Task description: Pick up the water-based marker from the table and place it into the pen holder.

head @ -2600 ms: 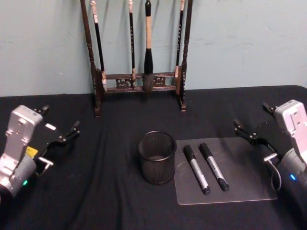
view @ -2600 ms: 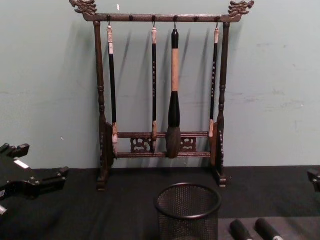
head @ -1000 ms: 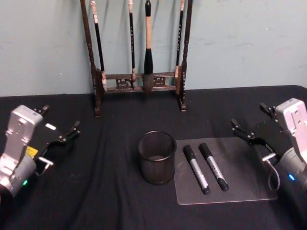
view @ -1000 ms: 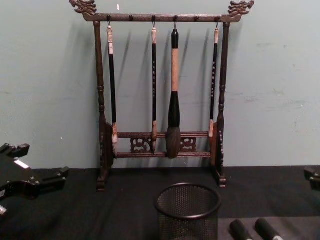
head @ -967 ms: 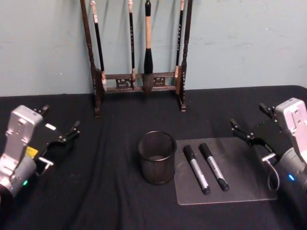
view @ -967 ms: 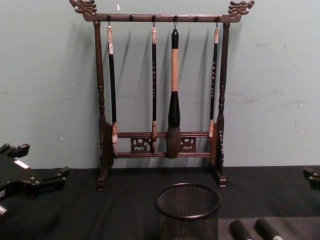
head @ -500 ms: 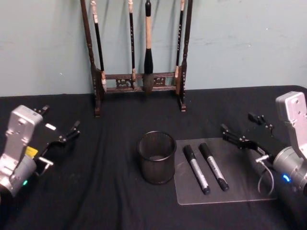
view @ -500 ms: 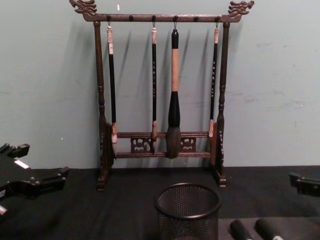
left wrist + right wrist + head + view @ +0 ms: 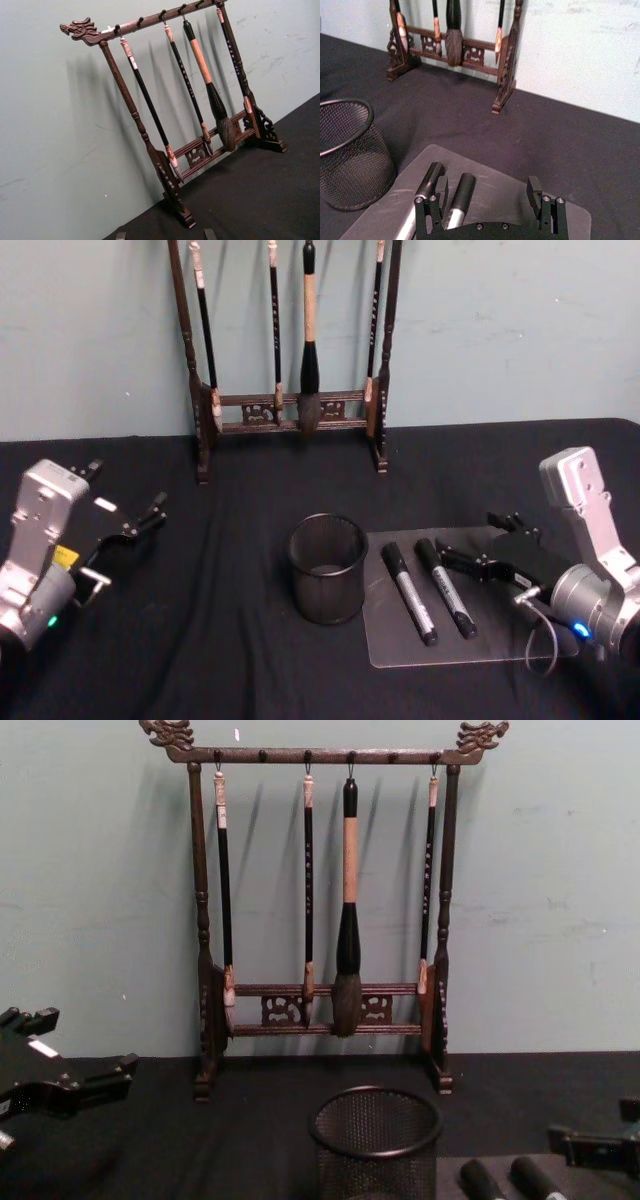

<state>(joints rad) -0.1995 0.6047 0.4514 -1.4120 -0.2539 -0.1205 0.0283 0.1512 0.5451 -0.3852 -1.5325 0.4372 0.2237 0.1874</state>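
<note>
Head view: left marker and right marker lie on a clear mat just right of the pen holder. The right gripper hovers beside them, jaws open. The left gripper is parked far left, jaws open too. The right wrist view gets closer: one jaw sits in front of the marker caps.

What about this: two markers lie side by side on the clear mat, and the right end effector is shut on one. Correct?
Not quite: the right end effector is open, not shut on one; the right wrist view shows it. The two markers do lie side by side on the clear mat. The left end effector sits parked at left.
</note>
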